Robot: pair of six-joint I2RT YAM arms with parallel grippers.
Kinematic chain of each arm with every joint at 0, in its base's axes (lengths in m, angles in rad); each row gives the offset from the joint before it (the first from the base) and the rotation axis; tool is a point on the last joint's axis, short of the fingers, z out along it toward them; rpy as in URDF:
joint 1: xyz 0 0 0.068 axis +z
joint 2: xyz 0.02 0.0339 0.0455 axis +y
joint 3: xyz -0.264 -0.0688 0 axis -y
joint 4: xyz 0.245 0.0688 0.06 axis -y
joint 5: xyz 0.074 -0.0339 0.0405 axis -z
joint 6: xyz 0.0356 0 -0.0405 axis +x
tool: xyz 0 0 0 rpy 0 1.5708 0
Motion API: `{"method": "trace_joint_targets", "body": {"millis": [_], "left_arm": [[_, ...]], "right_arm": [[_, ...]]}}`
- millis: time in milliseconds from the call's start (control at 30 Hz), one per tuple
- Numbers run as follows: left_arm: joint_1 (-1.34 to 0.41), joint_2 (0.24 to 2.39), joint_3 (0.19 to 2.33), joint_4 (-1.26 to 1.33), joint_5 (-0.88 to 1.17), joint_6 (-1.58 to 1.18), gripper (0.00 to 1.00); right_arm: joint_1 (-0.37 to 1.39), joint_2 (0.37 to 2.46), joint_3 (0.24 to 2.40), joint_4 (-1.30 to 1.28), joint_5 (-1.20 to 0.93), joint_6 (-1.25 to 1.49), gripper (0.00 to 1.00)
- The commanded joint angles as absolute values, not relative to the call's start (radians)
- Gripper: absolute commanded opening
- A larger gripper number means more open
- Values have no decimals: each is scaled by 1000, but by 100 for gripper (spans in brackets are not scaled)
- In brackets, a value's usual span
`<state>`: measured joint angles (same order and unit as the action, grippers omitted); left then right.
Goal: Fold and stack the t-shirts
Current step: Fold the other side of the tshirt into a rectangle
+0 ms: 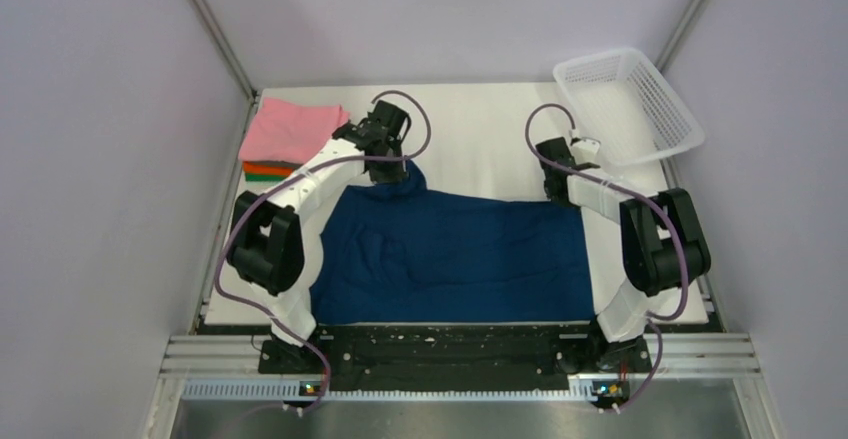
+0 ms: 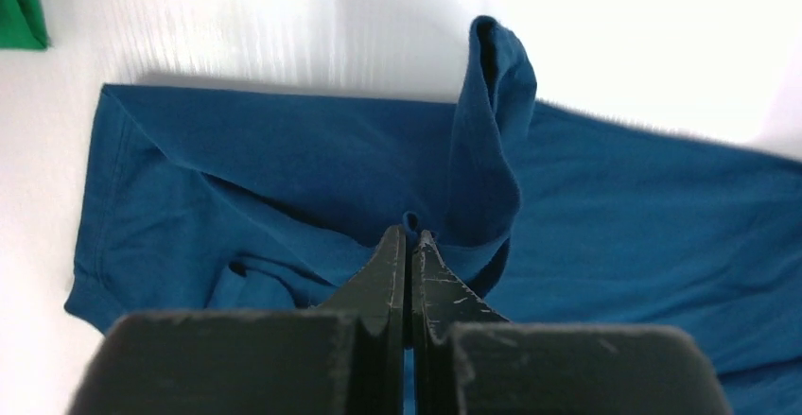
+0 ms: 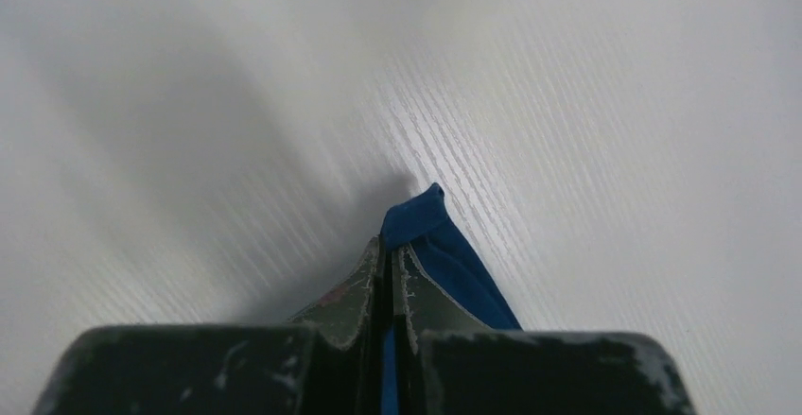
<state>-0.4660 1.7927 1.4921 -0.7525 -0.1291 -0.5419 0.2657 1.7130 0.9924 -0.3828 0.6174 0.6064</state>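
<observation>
Stack [image 1: 285,139]: three shirts folded. Navy shirt [image 1: 450,254]: unfolded on desk [image 1: 480,134]; left pincer [image 2: 409,237], right pincer [image 3: 390,250] each pinching its far edge.

The white table [image 1: 480,129] carries navy t-shirt [image 1: 450,254], folded shirt stack [image 1: 290,139], mesh basket [image 1: 625,104].

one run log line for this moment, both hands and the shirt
navy blue cloth t-shirt: spread out | left hand: shut on its far-left part | right hand: shut on its far-right corner
</observation>
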Motion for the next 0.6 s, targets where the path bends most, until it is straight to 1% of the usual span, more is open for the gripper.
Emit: {"method": "trace_joint_targets", "body": {"millis": [0, 267, 433, 567], "left_arm": [[-510, 1661, 1403, -720, -126, -500, 0], [-597, 1465, 1246, -740, -170, -490, 0], [-612, 1316, 1124, -768, -200, -525, 0], [-635, 1204, 1044, -786, -188, -546, 0]], "right_arm": [[278, 1593, 928, -326, 584, 552, 0], [296, 1413, 823, -391, 566, 564, 0], [297, 1301, 779, -437, 545, 557, 0], [296, 1236, 760, -486, 545, 552, 0]]}}
